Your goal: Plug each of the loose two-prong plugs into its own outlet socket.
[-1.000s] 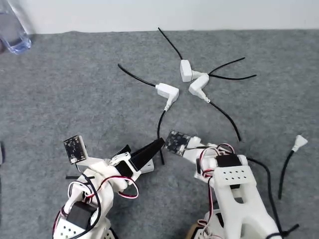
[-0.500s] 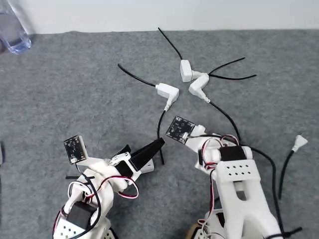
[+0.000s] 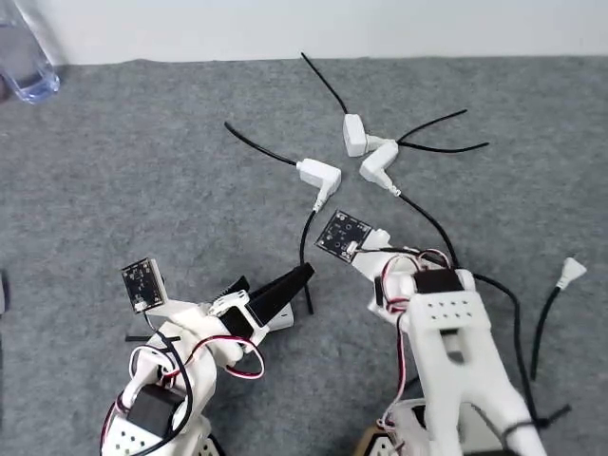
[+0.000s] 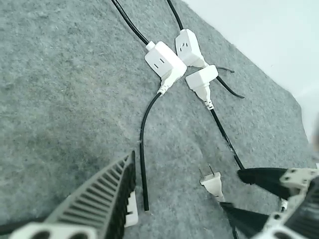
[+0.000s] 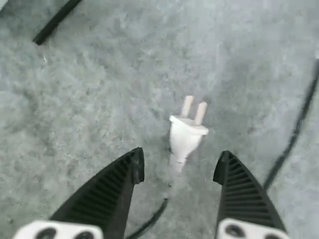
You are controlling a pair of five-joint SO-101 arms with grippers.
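Since a second ago the right arm (image 3: pixel 446 332) has slid forward over the gray mat (image 3: pixel 142 171), so its little camera board (image 3: pixel 343 235) now sits farther up the mat. The left arm (image 3: pixel 195 328) has not moved.

The right gripper (image 5: pixel 180 153) is partly open. A white plug (image 5: pixel 185 134) lies flat on the mat between its two black fingers (image 5: pixel 117 184). There is space on both sides, so nothing is being held. The plug's two prongs point away from the gripper. In the left wrist view the same plug lies just in front of that open gripper.

Farther up the mat, the first socket (image 4: pixel 162 60) and the second socket (image 4: pixel 188 47) lie side by side, almost touching. Each one shows two empty slots. A white block (image 4: pixel 201 79) lies just beside them, and its cord runs back toward the right arm. I cannot tell if it is a socket or a plug.

The left gripper (image 3: pixel 299 277) is well above the mat and points toward the first socket. It is wide open. A black cord (image 4: pixel 141 144) comes down from the first socket, and its loose end lies just beside this gripper.

A second plug (image 3: pixel 571 272) lies well apart from the rest, near the mat's right edge, on the end of its own cord. A clear bottle (image 3: pixel 24 57) stands at the far left corner.

Any print on the white parts — and the marks on the board — is too small to read.
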